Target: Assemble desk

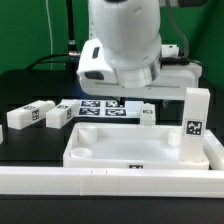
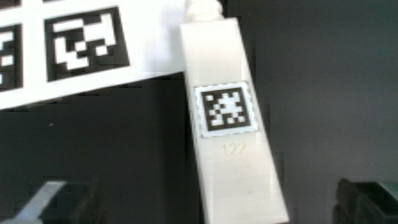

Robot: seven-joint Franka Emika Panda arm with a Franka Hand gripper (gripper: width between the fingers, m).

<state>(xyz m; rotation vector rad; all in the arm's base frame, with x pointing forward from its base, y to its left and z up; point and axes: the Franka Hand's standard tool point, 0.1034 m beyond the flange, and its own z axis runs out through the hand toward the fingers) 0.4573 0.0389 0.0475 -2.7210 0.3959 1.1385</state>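
Leg (image 2: 228,120) clear inside wide-spread hand (image 2: 208,202)

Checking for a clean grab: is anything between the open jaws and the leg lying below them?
Nothing visible does. The leg lies bare between the open jaws; the marker board sits by one end only.

Shows white tabletop (image 1: 120,150) with one tagged leg (image 1: 196,122) upright at the exterior view's right; loose legs (image 1: 25,118) lying on dark surface (image 1: 20,147) at the left.
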